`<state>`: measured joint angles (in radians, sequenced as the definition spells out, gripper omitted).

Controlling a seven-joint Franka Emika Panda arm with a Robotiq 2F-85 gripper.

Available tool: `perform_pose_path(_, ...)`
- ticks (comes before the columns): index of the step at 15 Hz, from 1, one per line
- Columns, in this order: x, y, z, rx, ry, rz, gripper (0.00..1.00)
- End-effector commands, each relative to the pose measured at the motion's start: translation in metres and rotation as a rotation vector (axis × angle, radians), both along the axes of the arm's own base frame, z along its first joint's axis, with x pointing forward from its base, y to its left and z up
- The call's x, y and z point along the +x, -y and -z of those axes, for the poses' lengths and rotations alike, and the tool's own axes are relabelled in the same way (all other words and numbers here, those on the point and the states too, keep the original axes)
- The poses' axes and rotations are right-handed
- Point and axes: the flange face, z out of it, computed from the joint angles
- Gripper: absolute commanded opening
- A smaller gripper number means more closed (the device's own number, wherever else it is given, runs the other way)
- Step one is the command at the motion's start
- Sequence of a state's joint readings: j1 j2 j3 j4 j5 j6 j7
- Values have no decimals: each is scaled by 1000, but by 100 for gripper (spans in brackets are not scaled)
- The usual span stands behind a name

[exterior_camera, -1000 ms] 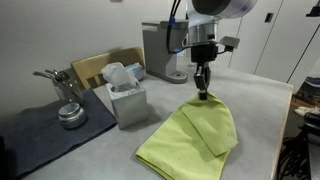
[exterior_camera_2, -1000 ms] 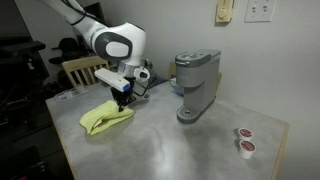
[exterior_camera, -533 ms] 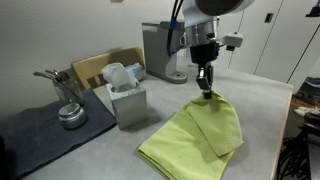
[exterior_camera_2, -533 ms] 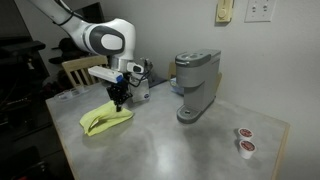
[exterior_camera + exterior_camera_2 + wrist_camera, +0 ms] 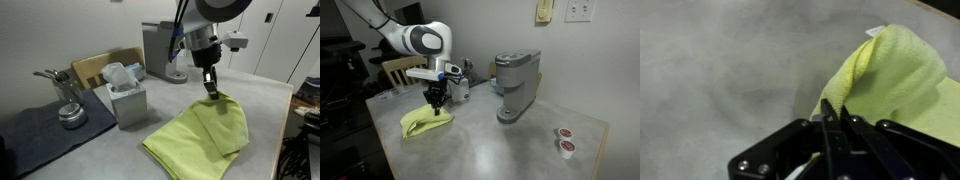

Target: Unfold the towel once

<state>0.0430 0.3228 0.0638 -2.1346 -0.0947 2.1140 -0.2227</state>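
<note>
The lime yellow-green towel [image 5: 200, 135] lies folded on the grey table, its top layer lifted at one corner. It also shows in an exterior view [image 5: 423, 120] and in the wrist view [image 5: 895, 75], where a small white tag [image 5: 875, 31] sticks out at its top edge. My gripper [image 5: 210, 92] is shut on the towel's raised corner, holding it a little above the table. It also shows in an exterior view [image 5: 435, 106] and in the wrist view [image 5: 835, 112], jaws pinched on a fold of cloth.
A white box [image 5: 127, 100] with tissues stands beside a dark grey mat [image 5: 45, 125] with a metal container [image 5: 70, 115]. A coffee machine [image 5: 517, 85] stands on the table, two small cups [image 5: 563, 140] near its far corner. A wooden chair [image 5: 100, 65] is behind.
My gripper has moved sideways with the towel's corner, dragging the towel along a little.
</note>
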Motion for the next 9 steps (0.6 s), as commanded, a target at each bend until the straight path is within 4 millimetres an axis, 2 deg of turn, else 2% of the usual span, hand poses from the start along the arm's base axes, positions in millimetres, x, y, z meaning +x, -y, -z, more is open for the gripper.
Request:
perform_pose_path(1, 8, -10, 9, 1, -29, -112, 1)
perform_pose_path(9, 31, -34, 31, 187, -107, -529, 1)
